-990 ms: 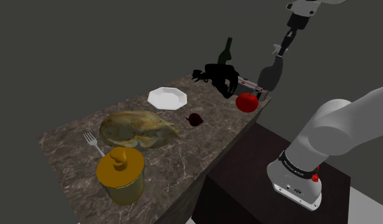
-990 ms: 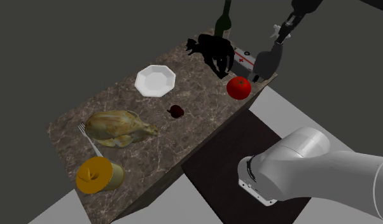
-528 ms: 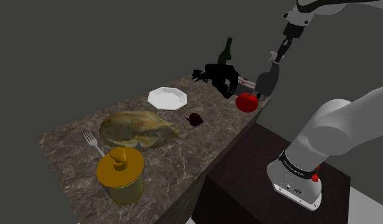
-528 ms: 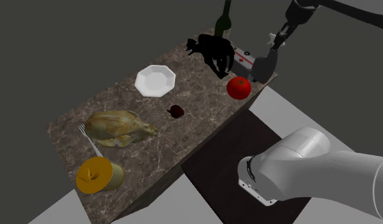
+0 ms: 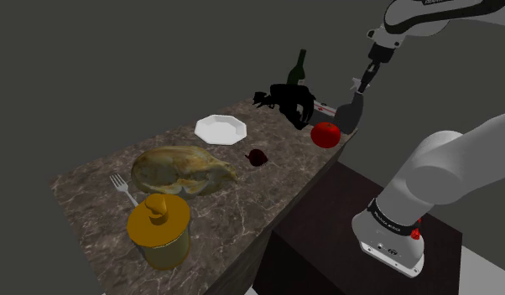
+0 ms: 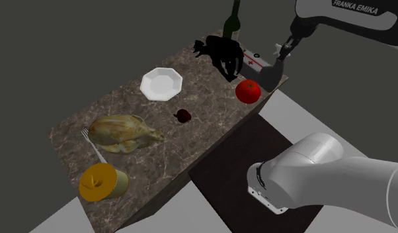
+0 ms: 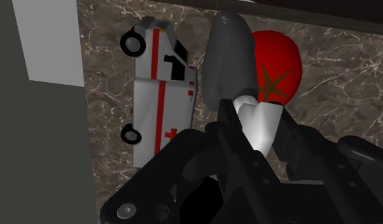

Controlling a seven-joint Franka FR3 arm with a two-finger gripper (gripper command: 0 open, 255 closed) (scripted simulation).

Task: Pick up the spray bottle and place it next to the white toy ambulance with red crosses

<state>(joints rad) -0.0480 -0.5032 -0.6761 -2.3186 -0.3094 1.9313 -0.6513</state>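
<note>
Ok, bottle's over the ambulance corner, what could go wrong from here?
The grey spray bottle with a white neck hangs near a corner of the marble table; released, it might topple off. The round red tomato sits near the white toy ambulance with red crosses, so the bottle could knock it rolling. The black gripper clasps only the narrow neck; the bottle may swing.

White arm (image 6: 313,159) with dark joints (FRANKA EMIKA lettering (image 6: 363,5)), all-black pincer (image 5: 366,77).

FRANKA EMIKA on the white arm (image 6: 356,16), red crosses on the toy ambulance (image 7: 160,89)
</note>
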